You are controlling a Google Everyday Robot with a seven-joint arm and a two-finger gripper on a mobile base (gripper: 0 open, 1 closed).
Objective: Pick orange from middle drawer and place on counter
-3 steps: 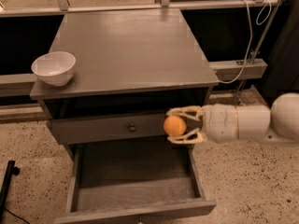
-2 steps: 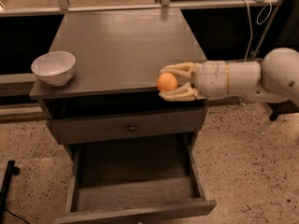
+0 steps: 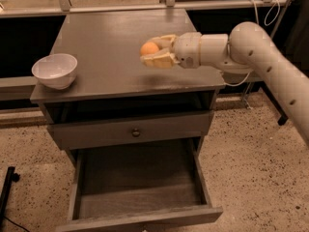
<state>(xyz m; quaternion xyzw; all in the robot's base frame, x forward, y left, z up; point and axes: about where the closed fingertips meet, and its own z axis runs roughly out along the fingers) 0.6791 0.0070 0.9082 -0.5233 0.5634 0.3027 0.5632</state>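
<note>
My gripper [image 3: 153, 53] reaches in from the right and is shut on the orange [image 3: 149, 48], a small round fruit held between the pale fingers. It hovers above the counter [image 3: 111, 37], over its right-middle part, a little above the surface. The middle drawer [image 3: 137, 182] is pulled out below, its wood-grain floor bare. My white arm [image 3: 251, 47] stretches across the counter's right edge.
A white bowl [image 3: 55, 70] stands on the counter's front left corner. A shallower closed drawer front with a round knob [image 3: 135, 132] sits above the open drawer. A railing and cables run behind the cabinet. Speckled floor surrounds it.
The gripper has risen with the orange from in front of the upper drawer front up over the counter, moving left and farther back.
</note>
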